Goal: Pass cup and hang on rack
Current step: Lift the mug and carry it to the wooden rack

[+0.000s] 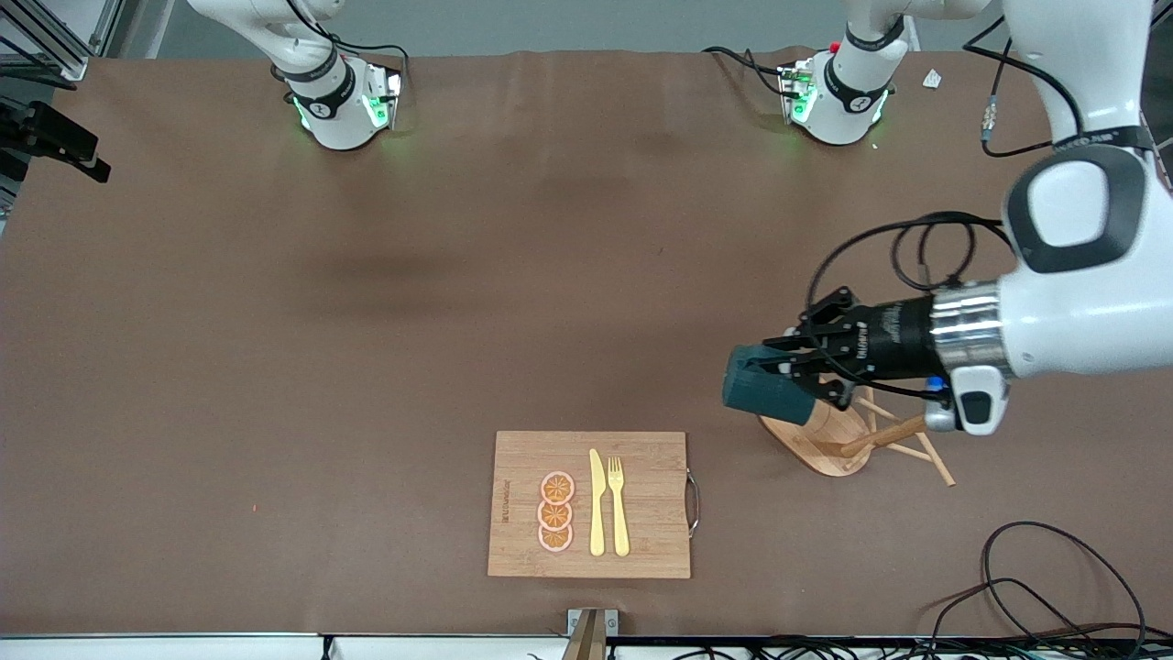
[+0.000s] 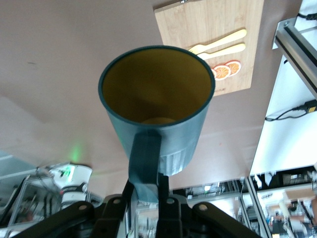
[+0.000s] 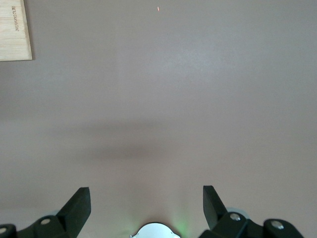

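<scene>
L gripper point(image 1: 795, 367) pinches the cup point(image 1: 765, 383) by its handle, cup on its side in the air over the rack point(image 1: 829, 438)'s base; R gripper point(image 3: 146, 206) w/ fingers spread wide, waiting high over bare table; cutting board point(image 1: 641, 504) w/ knife, fork, orange slices sits beside rack.

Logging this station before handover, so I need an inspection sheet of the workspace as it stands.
Surface: brown table.
Job's things: cup held on its side by the handle, over the rack.
Clutter: cutting board with knife, fork, orange slices.
Grippers: left tool shut on cup; right tool open over bare table, waiting.
Cables: loose cables near the left arm's end of the table.
Surroundings: two more white robot arms at the table's far edge, metal framing.
</scene>
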`<state>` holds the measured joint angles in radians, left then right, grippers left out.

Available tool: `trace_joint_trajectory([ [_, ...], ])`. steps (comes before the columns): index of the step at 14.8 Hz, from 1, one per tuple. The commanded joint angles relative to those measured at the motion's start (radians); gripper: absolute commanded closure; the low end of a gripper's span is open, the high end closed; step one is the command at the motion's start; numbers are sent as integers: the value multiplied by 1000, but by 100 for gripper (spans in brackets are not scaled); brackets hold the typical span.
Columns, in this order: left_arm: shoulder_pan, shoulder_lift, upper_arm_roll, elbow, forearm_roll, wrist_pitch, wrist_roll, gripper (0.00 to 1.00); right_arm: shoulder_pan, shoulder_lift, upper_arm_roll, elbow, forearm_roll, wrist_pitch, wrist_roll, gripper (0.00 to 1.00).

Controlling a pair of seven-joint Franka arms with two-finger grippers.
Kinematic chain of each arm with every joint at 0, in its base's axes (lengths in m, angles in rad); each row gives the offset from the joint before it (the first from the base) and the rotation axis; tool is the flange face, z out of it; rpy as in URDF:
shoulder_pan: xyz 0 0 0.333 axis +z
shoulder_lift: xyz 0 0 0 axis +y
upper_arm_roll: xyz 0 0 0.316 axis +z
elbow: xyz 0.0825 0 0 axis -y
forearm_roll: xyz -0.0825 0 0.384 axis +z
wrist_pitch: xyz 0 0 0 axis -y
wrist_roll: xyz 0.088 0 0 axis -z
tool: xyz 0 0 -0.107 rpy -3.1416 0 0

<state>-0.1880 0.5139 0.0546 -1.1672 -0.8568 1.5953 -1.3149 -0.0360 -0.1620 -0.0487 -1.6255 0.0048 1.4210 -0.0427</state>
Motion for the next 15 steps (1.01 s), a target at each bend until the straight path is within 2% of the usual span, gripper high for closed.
trace_joint_trajectory([
  [1, 79, 32, -9, -8, -67, -115, 97, 100, -15, -16, 4, -11, -6, -14, -13, 0],
  [5, 151, 66, -7, -9, -74, -231, 230, 100, -15, -16, 3, -14, 3, -10, -16, 0],
  [15, 222, 121, -9, -14, -110, -247, 324, 100, -10, -16, 4, -16, 3, -10, -23, 0],
])
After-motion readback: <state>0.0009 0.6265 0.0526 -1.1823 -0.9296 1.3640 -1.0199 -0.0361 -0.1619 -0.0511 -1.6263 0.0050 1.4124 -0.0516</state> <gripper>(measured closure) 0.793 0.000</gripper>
